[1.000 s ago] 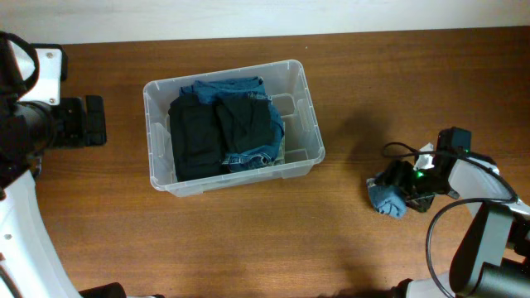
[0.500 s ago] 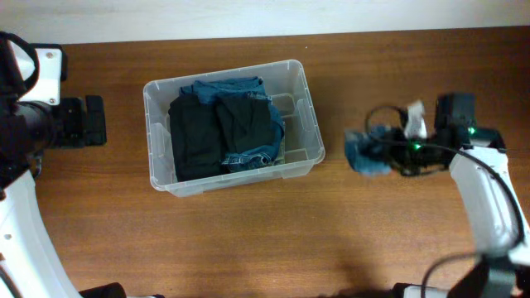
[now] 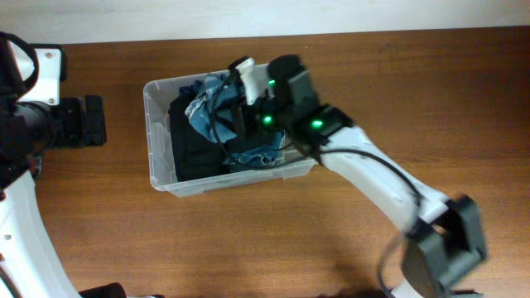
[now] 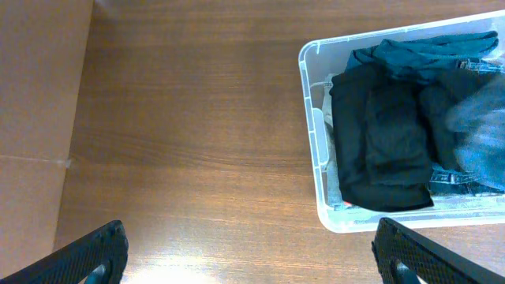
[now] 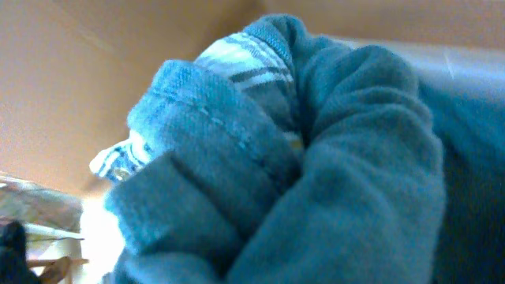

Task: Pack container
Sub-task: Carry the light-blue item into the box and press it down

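The container [image 3: 157, 136], a clear plastic bin, is pictured left of centre on the wooden worktop [image 3: 414, 99], close to its far edge. Folded black garments [image 3: 195, 145] are laid along its left side, with blue denim [image 3: 258, 156] seen toward its right wall. A crumpled blue bundle [image 3: 209, 106] is held above the bin's far half by the right gripper [image 3: 247, 83], whose jaws are clamped on the cloth. The fingers themselves are hidden, and the right wrist view is filled by the bundle's folds [image 5: 276, 173]. The left gripper [image 3: 89, 120] is seen by the worktop's left edge, well apart from the bin. Its jaws are spread wide over bare wood, with the fingertips [image 4: 95, 252] at the lower corners of the left wrist view.
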`<act>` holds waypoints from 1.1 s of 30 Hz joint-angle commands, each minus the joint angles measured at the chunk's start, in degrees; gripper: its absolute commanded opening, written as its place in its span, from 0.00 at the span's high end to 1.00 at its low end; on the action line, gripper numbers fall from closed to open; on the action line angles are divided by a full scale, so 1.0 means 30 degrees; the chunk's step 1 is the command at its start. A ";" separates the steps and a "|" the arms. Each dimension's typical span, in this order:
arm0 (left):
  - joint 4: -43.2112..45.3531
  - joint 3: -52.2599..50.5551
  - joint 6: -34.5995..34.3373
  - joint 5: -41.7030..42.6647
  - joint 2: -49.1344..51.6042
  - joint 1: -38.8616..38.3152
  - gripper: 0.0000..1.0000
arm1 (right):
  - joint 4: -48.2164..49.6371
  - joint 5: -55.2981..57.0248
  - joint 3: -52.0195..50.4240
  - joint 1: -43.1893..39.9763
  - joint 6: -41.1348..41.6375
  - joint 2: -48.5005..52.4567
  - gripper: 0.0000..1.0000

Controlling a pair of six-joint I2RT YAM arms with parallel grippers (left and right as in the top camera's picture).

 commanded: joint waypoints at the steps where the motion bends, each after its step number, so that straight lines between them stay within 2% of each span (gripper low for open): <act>1: 0.0029 0.0000 -0.0175 0.0007 -0.0219 0.0080 0.00 | -0.0583 0.3759 0.0022 -0.0066 0.0838 0.2608 0.73; 4: 0.0029 0.0000 -0.0182 0.0015 -0.0219 0.0080 0.00 | -0.1851 0.5523 0.0022 -0.0058 0.0801 0.3723 0.62; 8: 0.0029 0.0000 -0.0175 0.0007 -0.0219 0.0080 0.00 | -0.3570 0.5989 0.0452 -0.0073 -0.0466 0.3832 0.30; 12: 0.0029 0.0000 -0.0175 0.0007 -0.0219 0.0080 0.00 | -0.6659 0.6120 0.2652 -0.0058 -0.2280 0.2623 0.23; 16: 0.0029 0.0000 -0.0175 0.0015 -0.0219 0.0080 0.00 | -0.9959 0.6929 0.6302 -0.0080 -0.3242 0.0707 0.18; 21: 0.0029 0.0000 -0.0182 0.0007 -0.0219 0.0080 0.00 | -1.0608 0.6921 0.7395 -0.0095 -0.3257 0.0029 0.16; 22: 0.0029 0.0000 -0.0175 0.0007 -0.0219 0.0080 0.00 | -1.0615 0.6929 0.7395 -0.0087 -0.3257 0.0044 0.23; 23: 0.0029 0.0000 -0.0175 0.0007 -0.0219 0.0080 0.00 | -1.0608 0.6921 0.7388 -0.0073 -0.3257 0.0080 0.36; 24: 0.0029 0.0000 -0.0182 0.0007 -0.0219 0.0080 0.00 | -1.0608 0.6921 0.7380 -0.0051 -0.3249 0.0080 0.55; 25: 0.0029 0.0000 -0.0182 0.0007 -0.0219 0.0080 0.00 | -1.0608 0.6929 0.7380 -0.0029 -0.3249 0.0124 0.78; 26: 0.0029 0.0000 -0.0182 0.0007 -0.0219 0.0080 0.00 | -1.0615 0.6921 0.7380 -0.0007 -0.3242 0.0226 0.90; 27: 0.0029 0.0000 -0.0182 0.0007 -0.0219 0.0080 0.00 | -1.0622 0.6921 0.7380 0.0051 -0.3213 0.0328 0.96; 33: 0.0029 0.0000 -0.0182 0.0007 -0.0219 0.0080 0.00 | -1.0571 0.6921 0.7300 0.0750 -0.3002 0.3082 0.96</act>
